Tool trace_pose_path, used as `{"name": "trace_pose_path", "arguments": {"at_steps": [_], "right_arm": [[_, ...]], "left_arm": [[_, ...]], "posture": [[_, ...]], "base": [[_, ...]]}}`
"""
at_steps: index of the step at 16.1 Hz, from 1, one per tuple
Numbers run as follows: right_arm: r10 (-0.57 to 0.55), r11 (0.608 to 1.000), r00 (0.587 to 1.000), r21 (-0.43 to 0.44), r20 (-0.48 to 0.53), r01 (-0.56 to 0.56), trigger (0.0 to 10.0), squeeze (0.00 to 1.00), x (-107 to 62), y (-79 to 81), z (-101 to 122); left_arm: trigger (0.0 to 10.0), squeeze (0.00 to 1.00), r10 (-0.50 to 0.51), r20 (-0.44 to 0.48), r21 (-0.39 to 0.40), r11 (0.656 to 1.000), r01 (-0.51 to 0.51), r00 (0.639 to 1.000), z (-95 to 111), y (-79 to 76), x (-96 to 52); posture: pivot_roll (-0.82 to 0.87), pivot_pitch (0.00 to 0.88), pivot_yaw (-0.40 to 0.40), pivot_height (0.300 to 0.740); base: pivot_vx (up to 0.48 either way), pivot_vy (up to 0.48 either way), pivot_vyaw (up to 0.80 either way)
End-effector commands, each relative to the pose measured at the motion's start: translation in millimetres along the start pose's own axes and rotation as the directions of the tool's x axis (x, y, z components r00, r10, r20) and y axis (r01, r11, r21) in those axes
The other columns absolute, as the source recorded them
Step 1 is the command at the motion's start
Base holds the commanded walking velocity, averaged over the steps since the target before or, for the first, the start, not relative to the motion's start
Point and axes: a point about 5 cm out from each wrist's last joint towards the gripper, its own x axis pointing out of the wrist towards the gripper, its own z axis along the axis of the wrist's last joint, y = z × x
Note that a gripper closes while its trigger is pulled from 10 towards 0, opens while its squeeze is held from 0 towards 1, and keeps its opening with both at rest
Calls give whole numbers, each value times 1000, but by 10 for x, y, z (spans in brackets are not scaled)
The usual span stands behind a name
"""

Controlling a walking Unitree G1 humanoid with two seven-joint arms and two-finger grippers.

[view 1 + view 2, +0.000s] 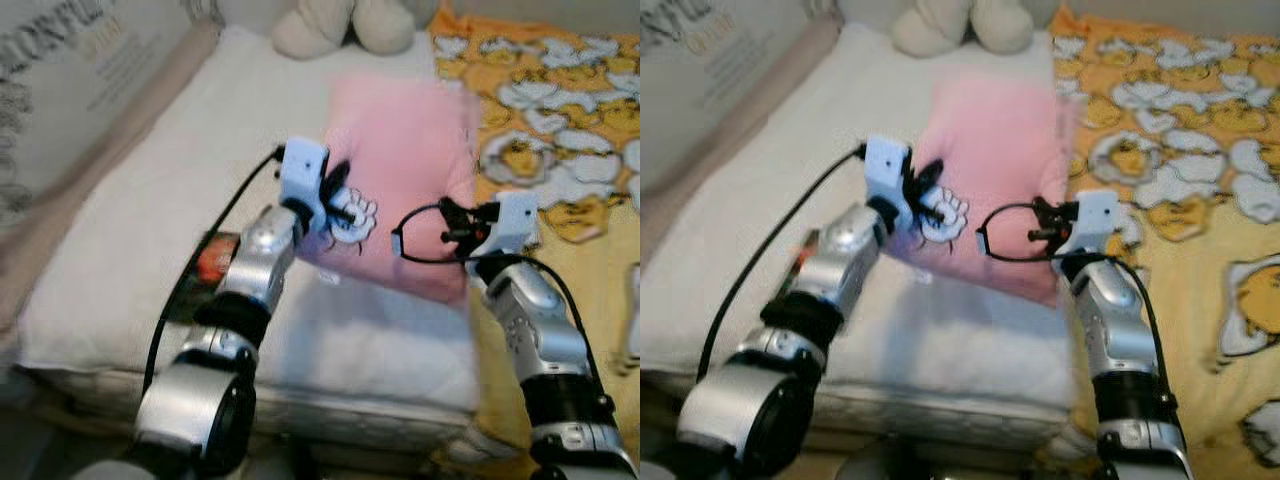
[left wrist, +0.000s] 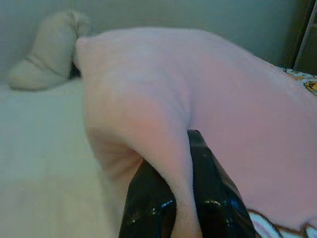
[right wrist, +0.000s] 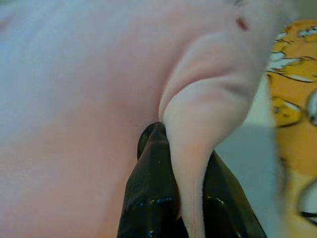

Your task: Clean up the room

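On the white bed [image 1: 120, 250], near its front edge: pink pillow [image 1: 400, 150], both side edges pinched. Left gripper [image 2: 185, 208] and right gripper [image 3: 190, 198] each clamped on a fabric fold. Probably soft, light, floppy; edge holds suit it.

One pink pillow [image 1: 405, 170], one plush toy [image 1: 350, 25], two end effectors, one orange blanket [image 1: 570, 120].

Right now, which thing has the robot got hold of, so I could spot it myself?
Look at the white fluffy bed cover, beside the orange duck-print blanket. The soft pink square pillow lies there, pinched at its side edges by the left gripper and right gripper. It is the one pink thing there.
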Motion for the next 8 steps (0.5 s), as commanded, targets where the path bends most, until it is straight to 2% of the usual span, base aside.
{"name": "trace_pose_path", "arguments": {"at_steps": [1,7,8], "right_arm": [[-25,999,1000,-29,13,25,0,0,-30,-23,3],[-6,999,1000,-42,13,7,0,0,-51,-2,-14],[-7,999,1000,-40,17,8,0,0,-45,-12,-5]], "left_arm": [[10000,0,47,36,41,998,-49,998,116,161,-8],[10000,0,77,31,22,997,-78,997,140,133,53],[10000,0,82,31,23,996,-83,996,141,126,60]], "posture": [[-62,0,102,740],[-73,0,99,740],[-68,0,94,740]], "base": [[0,465,0],[0,465,0],[0,465,563]]}}
